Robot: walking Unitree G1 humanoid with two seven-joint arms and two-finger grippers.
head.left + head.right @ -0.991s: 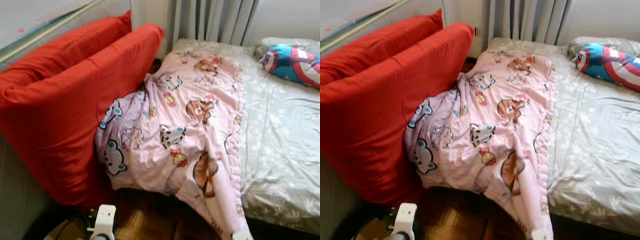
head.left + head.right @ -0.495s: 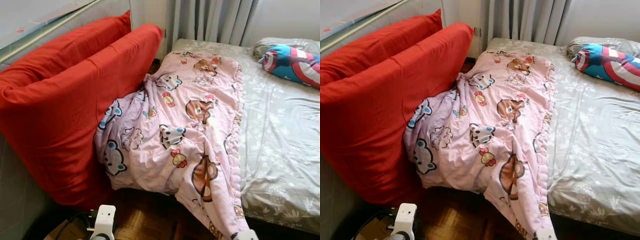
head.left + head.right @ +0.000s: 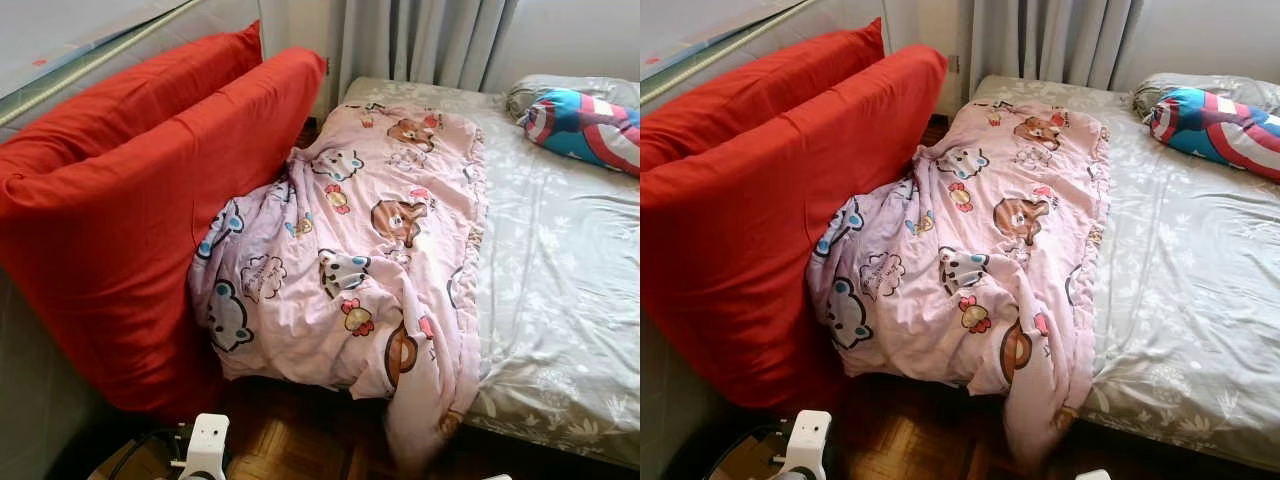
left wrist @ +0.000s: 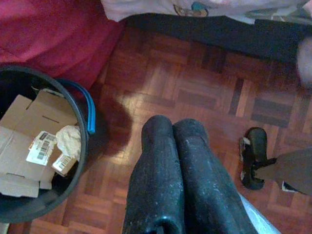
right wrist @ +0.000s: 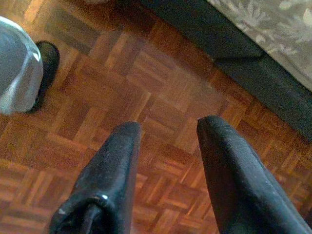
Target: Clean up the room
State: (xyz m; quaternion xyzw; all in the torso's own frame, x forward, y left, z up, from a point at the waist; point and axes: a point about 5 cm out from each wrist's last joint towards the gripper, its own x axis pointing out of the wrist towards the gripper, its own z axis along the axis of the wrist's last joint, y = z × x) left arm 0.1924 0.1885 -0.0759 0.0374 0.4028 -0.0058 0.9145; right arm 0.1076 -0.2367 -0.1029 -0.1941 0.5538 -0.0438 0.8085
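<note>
1. A pink blanket point(image 3: 370, 250) with cartoon animals lies on the left side of the bed point(image 3: 560, 300). It is bunched up, and one corner hangs over the front edge of the bed, down toward the floor.
2. The bed has a grey sheet with a leaf pattern. At the far right end lies a blue, red and white pillow point(image 3: 585, 125), with a grey pillow point(image 3: 545, 88) just behind it.
3. Two big red cushions point(image 3: 130, 210) stand on their edges to the left of the bed. The blanket touches the nearer one.
4. Grey curtains point(image 3: 420, 40) hang behind the head of the bed.
5. The left gripper point(image 4: 174, 127) hangs low over the brown wood floor point(image 4: 195, 92). Its two black fingers are pressed together and hold nothing.
6. Near the left gripper stands a round black bin point(image 4: 83, 141) with a blue handle. Inside it are flat cardboard pieces point(image 4: 29, 122) and a crumpled paper ball point(image 4: 68, 139).
7. The right gripper point(image 5: 168, 126) also hangs over the wood floor, close to the dark base of the bed. Its fingers are spread apart with nothing between them.
</note>
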